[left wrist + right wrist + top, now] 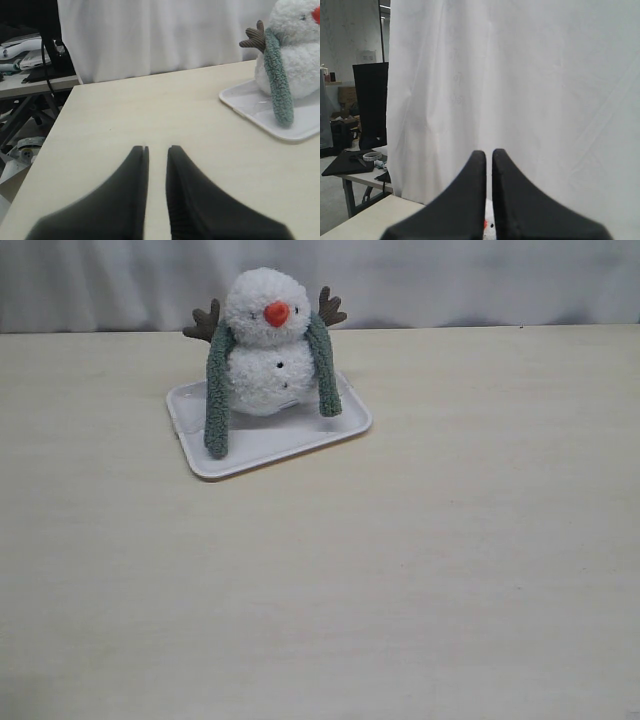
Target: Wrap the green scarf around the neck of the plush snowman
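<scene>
- Snowman (262, 380) sits upright on a white tray (285, 454) at the far side of the worktop (400, 570); the scarf (217, 390) passes behind its neck (262, 344) and both ends hang down the front, one at each side of the body
- The end on the left of the exterior view hangs lower, its tip on the tray; the other end stops short beside the body
- Step in hand, as judged: cross the hanging ends under the chin. Take the longer end near its tip, lift it clear of the tray, and carry it across the front close to the neck so the toy does not tip or slide
- Left jaws: a narrow slit apart, nothing between them, low over bare worktop with the snowman near, off to one side
- Right jaws: a narrow slit apart and empty, raised and facing the white curtain (530, 90)
- Neither arm shows in the exterior view
</scene>
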`<action>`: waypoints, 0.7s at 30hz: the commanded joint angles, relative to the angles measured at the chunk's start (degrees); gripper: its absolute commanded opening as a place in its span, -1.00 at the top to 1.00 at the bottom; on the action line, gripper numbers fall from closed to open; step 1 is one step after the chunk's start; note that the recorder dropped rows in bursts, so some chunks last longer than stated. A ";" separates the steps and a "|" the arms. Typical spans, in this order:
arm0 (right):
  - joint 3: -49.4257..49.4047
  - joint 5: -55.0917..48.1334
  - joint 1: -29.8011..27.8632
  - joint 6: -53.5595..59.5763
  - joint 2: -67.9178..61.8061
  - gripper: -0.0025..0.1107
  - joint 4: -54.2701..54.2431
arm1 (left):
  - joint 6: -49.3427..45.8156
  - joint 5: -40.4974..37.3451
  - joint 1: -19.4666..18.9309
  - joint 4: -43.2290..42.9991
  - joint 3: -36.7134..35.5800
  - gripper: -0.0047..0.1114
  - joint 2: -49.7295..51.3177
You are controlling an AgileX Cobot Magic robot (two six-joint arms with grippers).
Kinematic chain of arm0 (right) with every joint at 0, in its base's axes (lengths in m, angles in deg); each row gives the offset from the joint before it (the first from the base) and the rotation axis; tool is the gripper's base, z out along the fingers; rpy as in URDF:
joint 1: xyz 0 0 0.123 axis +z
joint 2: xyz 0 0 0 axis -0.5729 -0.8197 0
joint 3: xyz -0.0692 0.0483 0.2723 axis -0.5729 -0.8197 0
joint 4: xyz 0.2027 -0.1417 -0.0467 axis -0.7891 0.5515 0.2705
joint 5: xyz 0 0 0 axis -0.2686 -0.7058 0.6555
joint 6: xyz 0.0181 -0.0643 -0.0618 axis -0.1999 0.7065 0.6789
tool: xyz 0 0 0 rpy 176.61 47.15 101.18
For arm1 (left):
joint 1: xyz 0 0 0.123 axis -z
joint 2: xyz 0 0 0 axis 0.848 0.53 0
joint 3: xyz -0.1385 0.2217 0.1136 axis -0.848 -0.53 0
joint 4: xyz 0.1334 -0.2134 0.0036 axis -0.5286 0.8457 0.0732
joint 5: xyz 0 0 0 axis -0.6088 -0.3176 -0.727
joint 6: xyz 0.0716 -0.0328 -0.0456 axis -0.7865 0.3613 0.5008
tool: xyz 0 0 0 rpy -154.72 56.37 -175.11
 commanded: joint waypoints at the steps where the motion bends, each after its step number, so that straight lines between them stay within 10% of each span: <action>1: -0.48 0.46 -0.03 -0.04 0.28 0.88 0.00 | -0.20 -0.02 0.00 -0.13 -0.16 0.68 -0.13; 11: -16.71 20.04 -1.11 0.12 14.72 0.88 11.79 | -0.20 -0.02 0.00 -0.13 -0.16 0.68 -0.13; 21: -32.30 23.73 -15.64 1.69 32.42 0.88 14.41 | -0.20 -0.02 0.00 -0.13 -0.16 0.68 -0.13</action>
